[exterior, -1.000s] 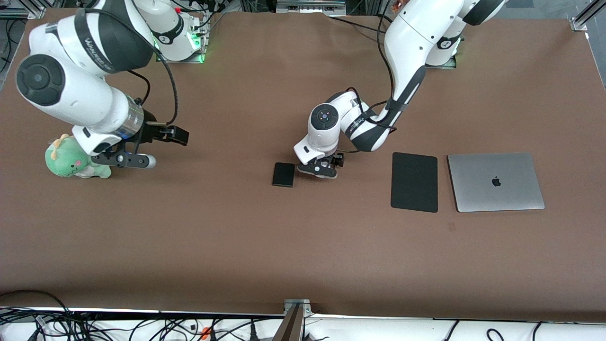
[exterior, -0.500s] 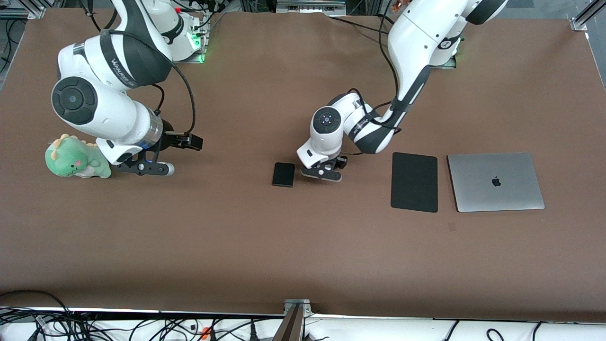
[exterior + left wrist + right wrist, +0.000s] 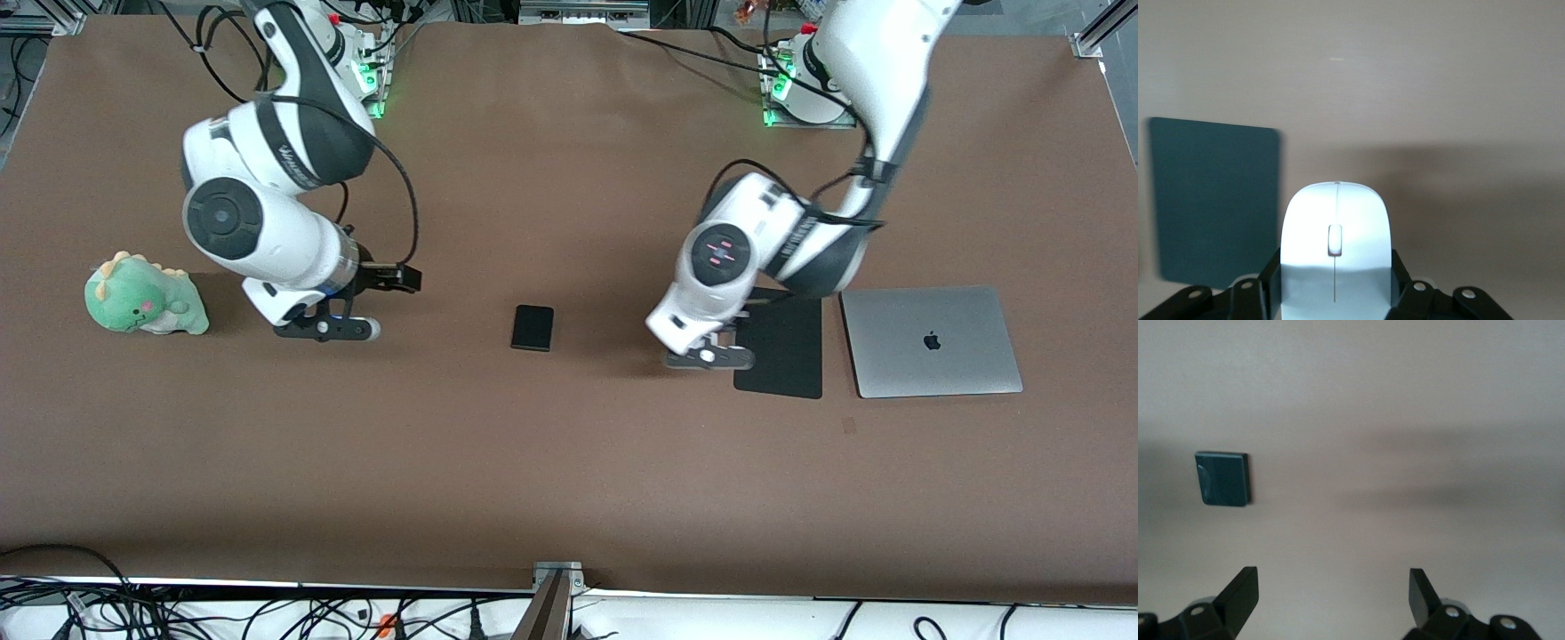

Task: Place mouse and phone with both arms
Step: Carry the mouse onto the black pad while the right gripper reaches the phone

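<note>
Pinching the white mouse (image 3: 1336, 250) between its fingers (image 3: 1403, 280), the left gripper (image 3: 709, 356) hovers apparently over the mouse pad's (image 3: 782, 347) edge. The right gripper (image 3: 327, 330), fingers (image 3: 1241, 590) spread, hangs apart from the phone (image 3: 532, 328).

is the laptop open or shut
Shut. The laptop lies flat on the table with its silver lid and logo facing up, beside the mouse pad; no screen or keyboard shows.
</note>
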You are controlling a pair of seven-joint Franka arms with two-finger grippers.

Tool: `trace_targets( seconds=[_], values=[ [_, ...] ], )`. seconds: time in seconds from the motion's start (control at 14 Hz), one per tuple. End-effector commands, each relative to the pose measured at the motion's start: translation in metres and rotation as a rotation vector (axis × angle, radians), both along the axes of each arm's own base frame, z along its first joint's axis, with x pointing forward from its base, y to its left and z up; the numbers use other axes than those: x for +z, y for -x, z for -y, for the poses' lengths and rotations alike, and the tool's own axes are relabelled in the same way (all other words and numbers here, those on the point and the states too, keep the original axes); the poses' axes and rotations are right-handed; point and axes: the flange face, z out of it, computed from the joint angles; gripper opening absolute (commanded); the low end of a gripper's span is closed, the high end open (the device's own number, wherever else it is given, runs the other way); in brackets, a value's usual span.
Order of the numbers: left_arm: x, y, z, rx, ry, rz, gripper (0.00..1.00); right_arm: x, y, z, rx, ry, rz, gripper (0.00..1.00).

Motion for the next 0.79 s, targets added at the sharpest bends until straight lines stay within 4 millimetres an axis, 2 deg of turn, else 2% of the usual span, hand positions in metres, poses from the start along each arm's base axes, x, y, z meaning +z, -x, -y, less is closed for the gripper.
trace_targets(
  seconds=[0.0, 0.14, 0.21, 0.43, 0.5, 0.71],
  values=[
    [-0.002, -0.019, -0.083, 0.000, 0.044, -0.073, 0.34, -0.025, 0.004, -0.043, -0.075, 0.016, 0.037, 1.00],
    [-0.020, -0.025, -0.126, -0.023, 0.058, -0.105, 0.34, -0.052, 0.008, -0.070, -0.130, 0.049, 0.065, 1.00],
    [-0.034, -0.023, -0.137, -0.030, 0.067, -0.111, 0.35, -0.066, 0.010, -0.082, -0.160, 0.056, 0.079, 1.00],
    [-0.072, -0.005, -0.140, -0.036, 0.090, -0.073, 0.36, -0.109, 0.012, -0.109, -0.261, 0.051, 0.105, 1.00],
    [-0.084, 0.004, -0.139, -0.041, 0.096, -0.067, 0.36, -0.121, 0.016, -0.122, -0.242, 0.042, 0.121, 1.00],
    [-0.094, 0.008, -0.147, -0.028, 0.109, -0.039, 0.38, -0.162, 0.027, -0.150, -0.167, 0.039, 0.168, 1.00]
  ],
)
